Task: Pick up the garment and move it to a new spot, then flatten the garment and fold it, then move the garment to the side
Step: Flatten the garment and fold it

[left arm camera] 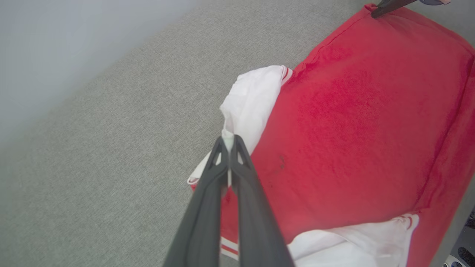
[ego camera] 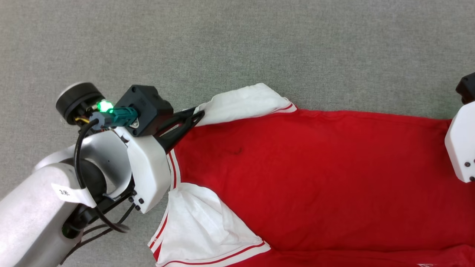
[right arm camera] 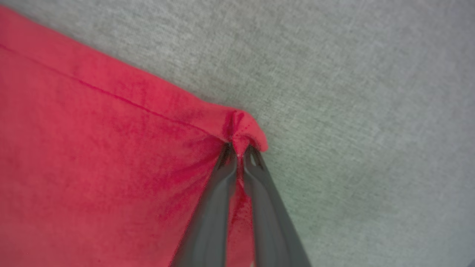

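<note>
Left tool (left arm camera: 229,141) pinching garment (ego camera: 315,178) sleeve; garment's lower part cut off.

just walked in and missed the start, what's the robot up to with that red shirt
A two-armed robot is working on a red garment with white sleeves, which lies spread on a grey surface. The left gripper is shut on the edge of one white sleeve. At the far end of the shirt, the right gripper pinches a red corner. The shirt lies mostly flat between the two grips and has its near side folded in.
</note>
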